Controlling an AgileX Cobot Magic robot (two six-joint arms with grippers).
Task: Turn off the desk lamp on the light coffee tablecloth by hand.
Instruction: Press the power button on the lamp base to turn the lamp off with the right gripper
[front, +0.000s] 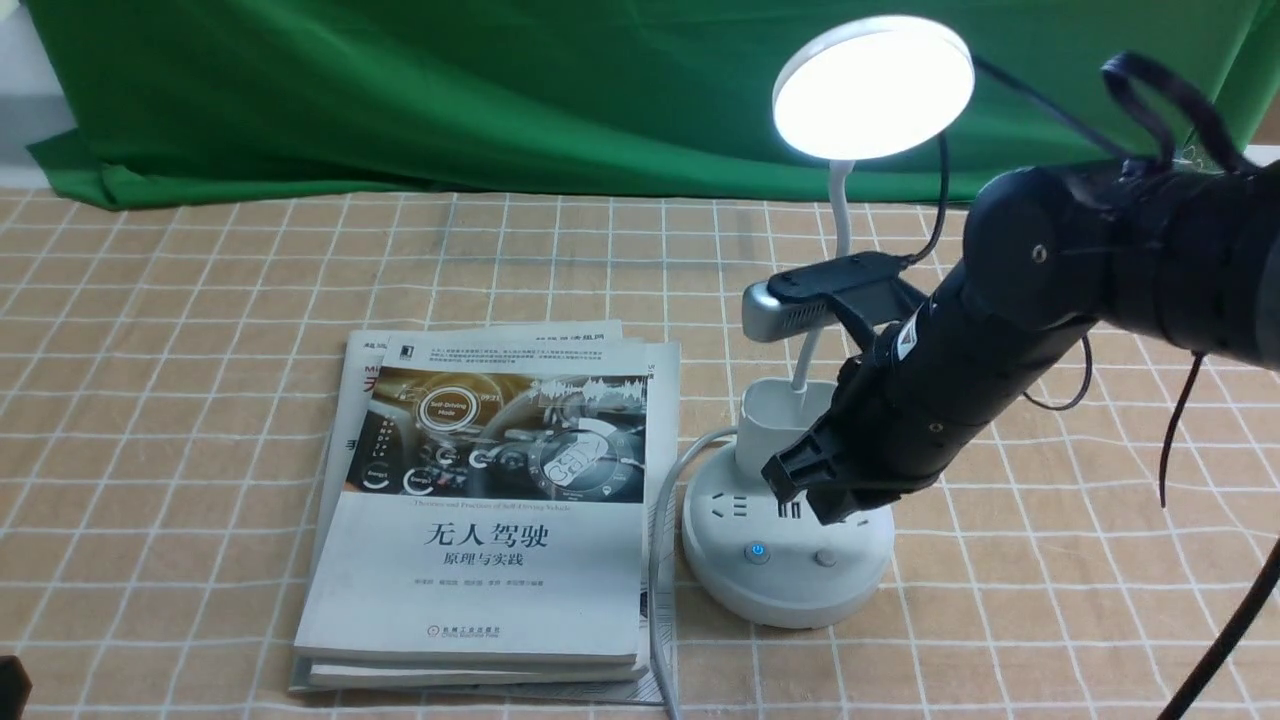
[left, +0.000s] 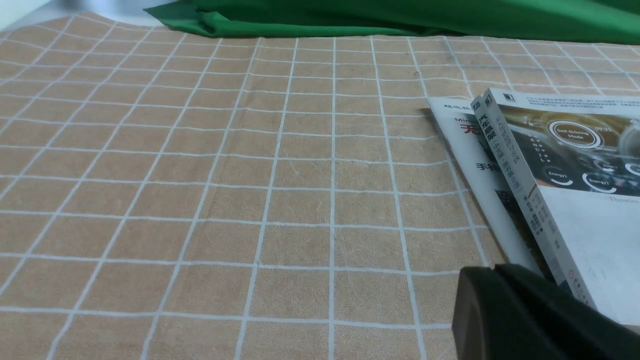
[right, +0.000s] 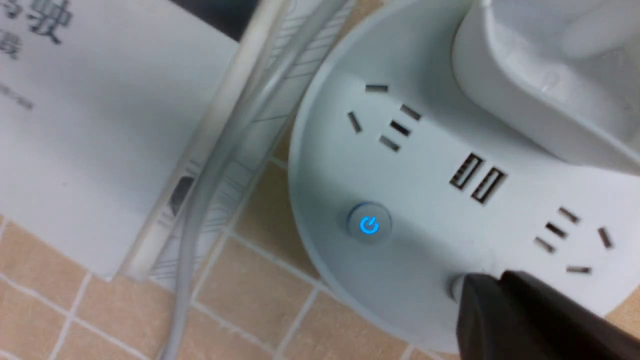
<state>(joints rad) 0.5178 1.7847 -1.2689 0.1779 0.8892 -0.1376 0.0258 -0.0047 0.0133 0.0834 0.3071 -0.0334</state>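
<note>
The desk lamp stands on the light coffee tablecloth (front: 150, 400) with its round disc head (front: 873, 85) glowing. Its round socket base (front: 730, 590) has a blue-lit power button (front: 757, 551) and a plain grey button (front: 825, 557). My right gripper (front: 800, 482) is shut and empty, tilted down just above the base. In the right wrist view its tips (right: 492, 281) cover most of the plain button (right: 455, 288), beside the lit button (right: 369, 225); I cannot tell whether they touch it. My left gripper (left: 495, 272) is shut and empty, low over the cloth (left: 200, 200).
A stack of books (front: 490, 500) lies just left of the base, also in the left wrist view (left: 575, 175). A white cable (front: 660, 520) runs between books and base. A plain green cloth (front: 400, 90) hangs at the back. The oval cup (front: 770, 420) stands on the base.
</note>
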